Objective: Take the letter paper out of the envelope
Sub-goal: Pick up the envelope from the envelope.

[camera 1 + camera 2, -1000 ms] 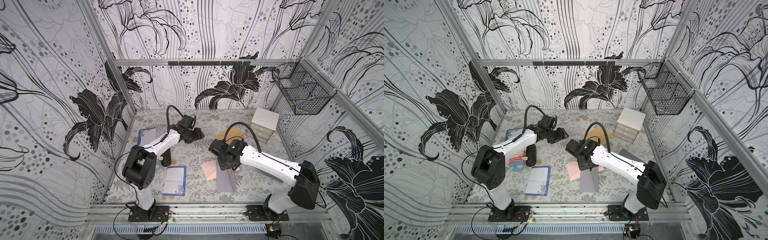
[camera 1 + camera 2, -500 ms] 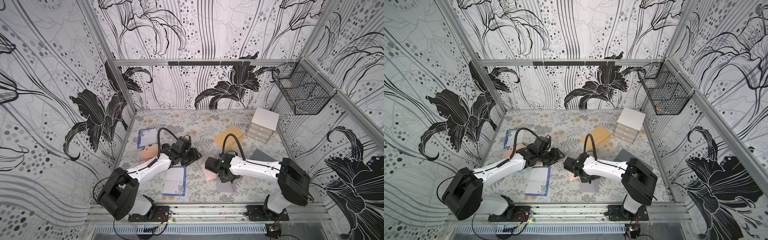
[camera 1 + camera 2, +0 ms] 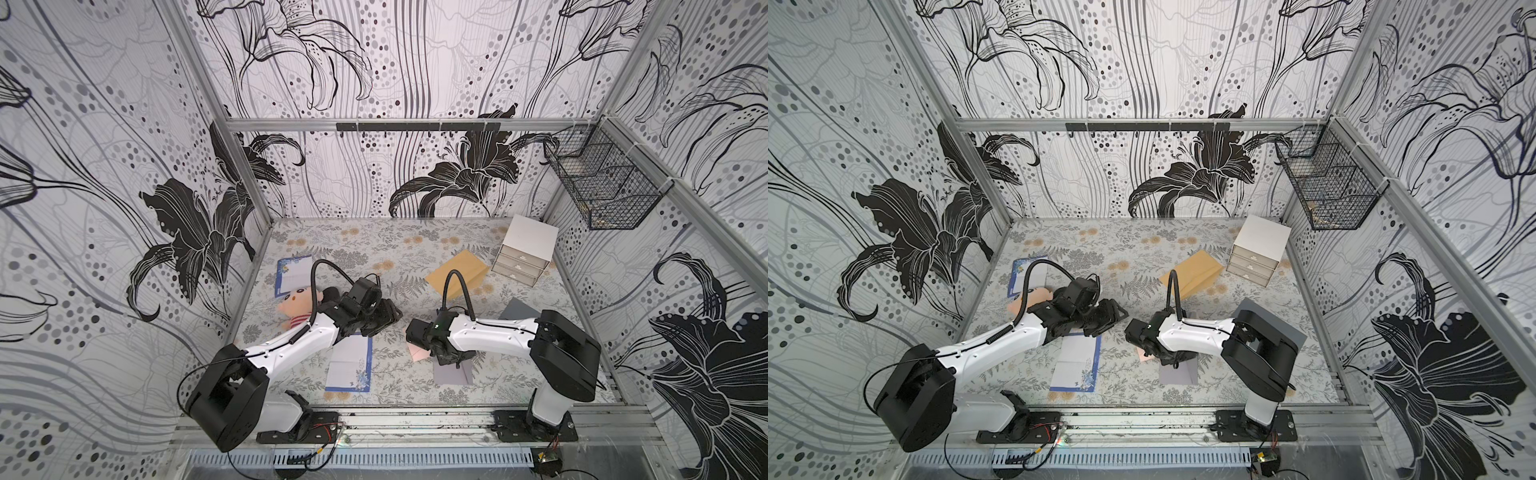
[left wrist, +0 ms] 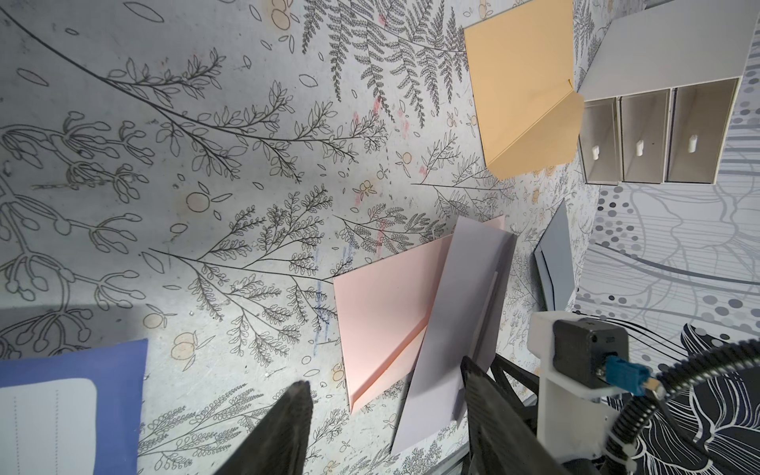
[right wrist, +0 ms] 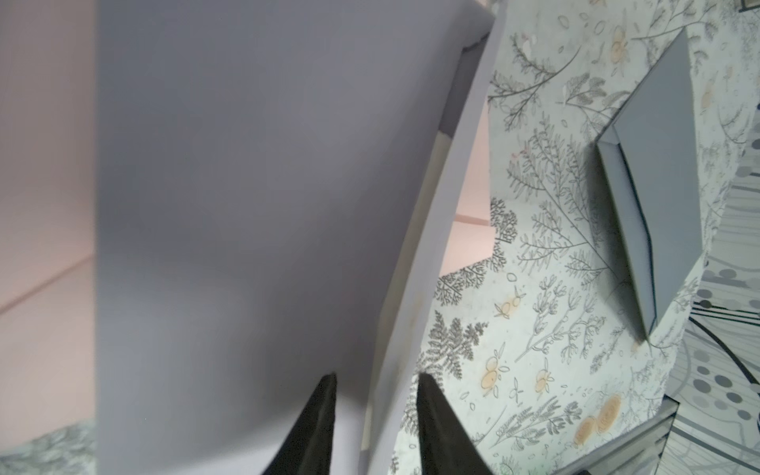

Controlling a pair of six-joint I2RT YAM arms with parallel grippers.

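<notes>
- Lavender envelope [image 3: 453, 372] lies flat near the front edge of the worktop [image 3: 374, 245], right of centre. Its far end overlaps a pink envelope [image 3: 417, 353].
- Right gripper [image 5: 374, 380] is down on it. The fingers are only narrowly apart and straddle the envelope's long open edge, with a paper layer between them. Can't tell if it's actually pinched.
- Letter paper [image 5: 442, 152] is still inside. Only a thin cream strip shows at the mouth in the right wrist view.
- Handling, my read: thin, light, floppy and slick. It'll buckle if pushed and crease if over-squeezed, and the envelope will likely drag along unless pinned.
- Where to grab: the exposed cream edge at the mouth, pulling along the sheet's plane. Risk is pinching the envelope wall together with the sheet.
- Left gripper [image 4: 384, 372] hovers over the middle of the worktop, jaws wide, nothing in them. It's well placed to pin the envelope body.
- Blue-bordered sheet [image 3: 349, 365] lies near the front edge, left of centre. Not the target.
- Further back on the right side are a dark grey envelope [image 3: 519, 309] and a tan envelope [image 3: 455, 276]. A drawer unit [image 3: 525, 249] sits at the far right corner.
</notes>
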